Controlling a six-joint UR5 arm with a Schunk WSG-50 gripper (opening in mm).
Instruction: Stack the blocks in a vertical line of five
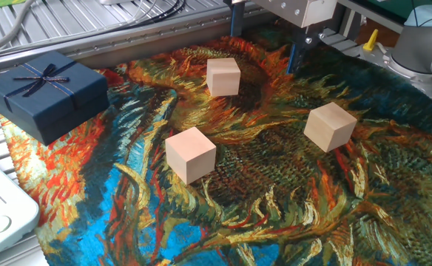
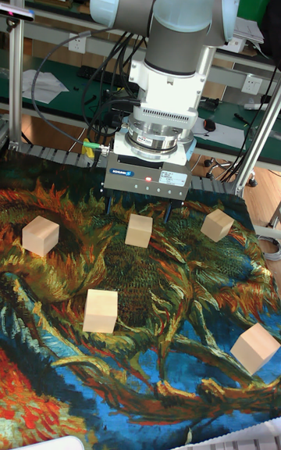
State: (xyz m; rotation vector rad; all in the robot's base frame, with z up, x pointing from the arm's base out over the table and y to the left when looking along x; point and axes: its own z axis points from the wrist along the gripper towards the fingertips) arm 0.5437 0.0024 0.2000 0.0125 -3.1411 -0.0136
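The hand hangs wide open and empty — the nearest block lies just in front of it, lined up with the gap between its jaws.

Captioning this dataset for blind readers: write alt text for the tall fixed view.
A UR5 arm holds its open, empty gripper low over a swirling, colourful painted cloth, where five pale wooden blocks lie scattered singly, none stacked. The middle rear block appears just below the gap between the fingers.
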